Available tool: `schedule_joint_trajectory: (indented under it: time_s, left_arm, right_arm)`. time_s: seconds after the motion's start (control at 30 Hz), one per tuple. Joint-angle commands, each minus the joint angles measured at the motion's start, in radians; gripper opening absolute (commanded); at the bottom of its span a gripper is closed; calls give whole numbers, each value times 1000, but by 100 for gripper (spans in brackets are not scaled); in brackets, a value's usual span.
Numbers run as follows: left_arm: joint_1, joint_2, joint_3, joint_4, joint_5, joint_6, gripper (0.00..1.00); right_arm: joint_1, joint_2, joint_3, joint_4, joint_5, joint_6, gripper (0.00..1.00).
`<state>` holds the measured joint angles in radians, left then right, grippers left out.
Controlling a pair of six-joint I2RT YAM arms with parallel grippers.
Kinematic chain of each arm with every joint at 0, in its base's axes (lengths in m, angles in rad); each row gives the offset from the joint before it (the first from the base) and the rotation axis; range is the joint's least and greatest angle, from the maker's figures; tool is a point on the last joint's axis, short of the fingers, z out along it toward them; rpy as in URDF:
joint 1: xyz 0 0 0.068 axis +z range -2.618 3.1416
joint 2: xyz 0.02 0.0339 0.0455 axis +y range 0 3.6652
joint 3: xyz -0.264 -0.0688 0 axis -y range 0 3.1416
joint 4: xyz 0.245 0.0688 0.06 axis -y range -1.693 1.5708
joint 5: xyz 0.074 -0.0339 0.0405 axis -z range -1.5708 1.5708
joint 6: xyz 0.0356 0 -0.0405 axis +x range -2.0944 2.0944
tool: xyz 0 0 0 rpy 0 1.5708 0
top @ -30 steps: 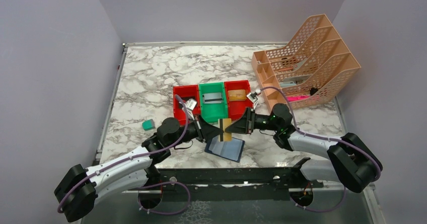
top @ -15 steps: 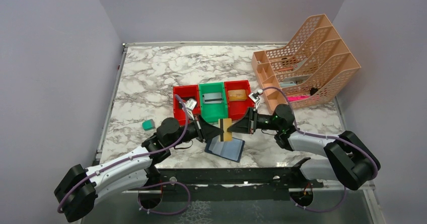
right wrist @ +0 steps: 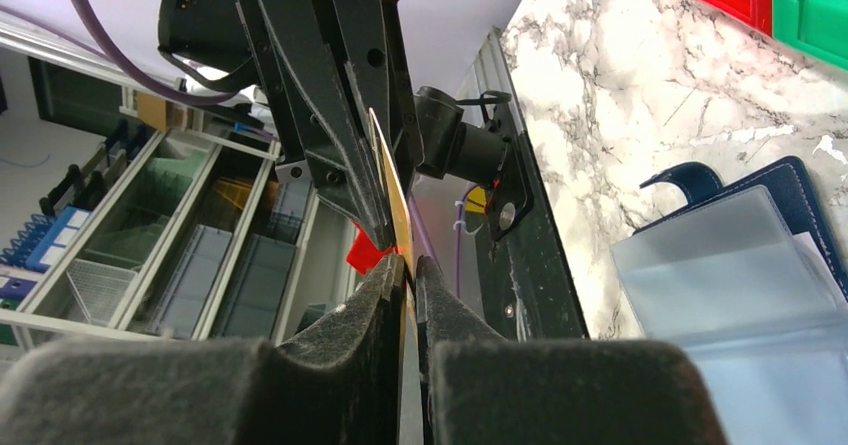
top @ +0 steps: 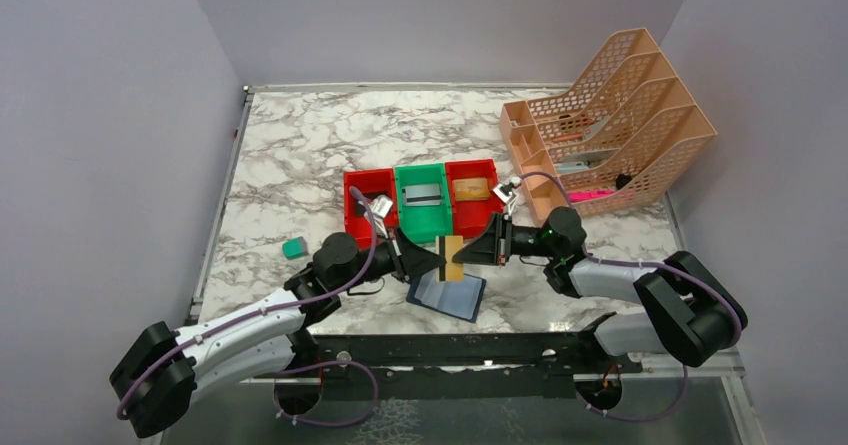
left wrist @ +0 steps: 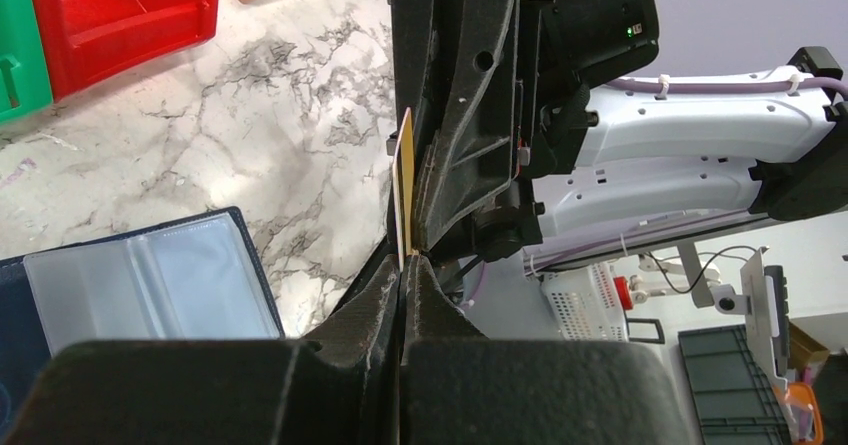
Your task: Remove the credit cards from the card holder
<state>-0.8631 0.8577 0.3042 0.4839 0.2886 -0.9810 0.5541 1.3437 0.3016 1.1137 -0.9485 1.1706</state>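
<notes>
The gold card (top: 452, 257) is held flat in the air above the open navy card holder (top: 448, 294), which lies flat on the marble table. My left gripper (top: 438, 262) is shut on the card's left edge. My right gripper (top: 463, 255) faces it and is closed on the opposite edge. The left wrist view shows the card (left wrist: 403, 195) sticking out from my left gripper (left wrist: 405, 263), with the holder's pale pockets (left wrist: 150, 290) at lower left. The right wrist view shows the card (right wrist: 392, 200) in my right gripper (right wrist: 410, 260), with the holder (right wrist: 740, 275) on the right.
Three bins stand just behind the grippers: red (top: 362, 190), green (top: 421, 221), red (top: 472, 205). The green one holds a grey card (top: 421, 194) and the right red one a tan card (top: 473, 189). A teal block (top: 293, 248) lies left. An orange file rack (top: 610, 125) stands back right.
The right arm's elbow has drawn slightly inward and its wrist has shifted a little right. The gold card stays pinched between both grippers above the holder.
</notes>
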Motion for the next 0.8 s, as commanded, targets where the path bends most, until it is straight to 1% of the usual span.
schedule_joint_trajectory:
  time_s: [0.0, 0.07, 0.13, 0.17, 0.2, 0.27, 0.33, 0.37, 0.43, 0.5, 0.53, 0.63, 0.77]
  left_arm:
    - [1, -3, 0, 53, 17, -4, 0]
    - [1, -2, -4, 52, 13, -8, 0]
    - [1, -6, -13, 51, 4, -9, 0]
    - [1, -7, -17, 49, 2, -7, 4]
    - [1, -9, -17, 38, 1, 0, 9]
    - [1, -12, -2, -24, -3, 22, 26]
    - [0, -22, 31, -134, -28, 57, 45]
    - [1, -29, 53, -241, -66, 81, 56]
    - [2, -43, 107, -390, -131, 133, 69]
    - [3, -55, 154, -517, -198, 183, 79]
    - [3, -58, 176, -572, -231, 207, 83]
    - [5, -47, 248, -736, -323, 277, 88]
    - [9, 3, 381, -939, -443, 362, 92]
  right_arm:
    - [0, 7, -5, 50, -31, -2, 8]
    - [-1, 1, -8, 41, -20, -9, 2]
    - [-2, -15, -10, 9, 6, -31, 1]
    - [-2, -31, -9, -27, 23, -48, 1]
    - [-2, -49, -5, -77, 43, -73, 1]
    - [-2, -104, 9, -215, 99, -142, 1]
    - [-2, -175, 37, -405, 174, -229, 1]
    - [-2, -208, 55, -527, 218, -293, 1]
    - [-2, -270, 93, -683, 302, -377, 1]
    - [-2, -315, 134, -821, 394, -447, 1]
    - [-2, -331, 154, -886, 451, -470, 1]
    - [-2, -367, 216, -1032, 596, -540, 1]
    - [-2, -360, 304, -1160, 776, -608, 1]
